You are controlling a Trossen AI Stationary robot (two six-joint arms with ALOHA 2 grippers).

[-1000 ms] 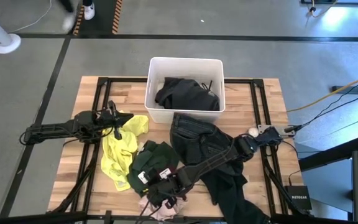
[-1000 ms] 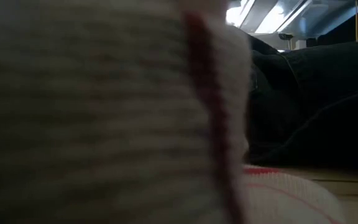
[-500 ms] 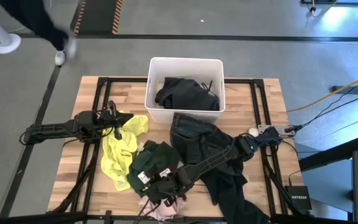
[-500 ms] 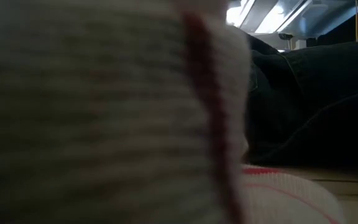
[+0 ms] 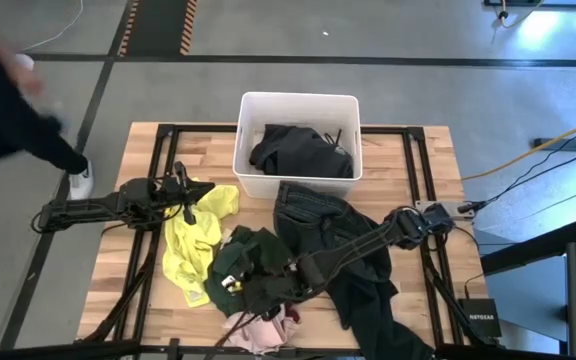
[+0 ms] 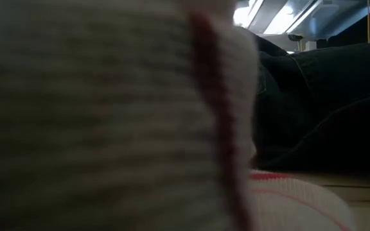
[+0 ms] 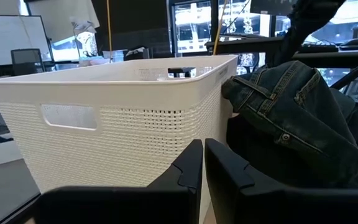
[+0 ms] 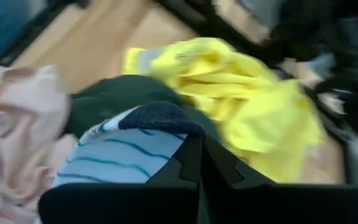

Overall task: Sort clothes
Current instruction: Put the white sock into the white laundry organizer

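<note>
The clothes lie heaped on the wooden table: a bright yellow top (image 5: pixel 193 240), a dark green shirt (image 5: pixel 258 250), dark jeans (image 5: pixel 318 215) and a pink piece (image 5: pixel 258 330) at the near edge. My right gripper (image 5: pixel 240 286) reaches across the heap to the green shirt and is shut on a light blue striped piece (image 8: pixel 123 155). My left gripper (image 5: pixel 190 198) waits shut at the yellow top's far edge, facing the white bin (image 7: pixel 104 106). My right gripper pinches the striped piece between its two fingers at its dark blue band (image 8: pixel 166 119). The rest of the piece hangs from the fingers, over the green shirt (image 8: pixel 110 99). The fingers themselves hide how far back the cloth reaches.
The white bin (image 5: pixel 298 97) at the far middle holds a black top (image 5: pixel 298 150). A dark garment (image 5: pixel 368 300) hangs over the near right edge. White cloth with a red stripe (image 6: pixel 217 128) blocks most of the low view. A person (image 5: pixel 8 110) walks past the table's far left corner.
My right gripper has shut on the striped piece and has shifted a little toward the table's far side, over the green shirt. More of the pink piece shows at the near edge. The person has walked along the floor at the left.
</note>
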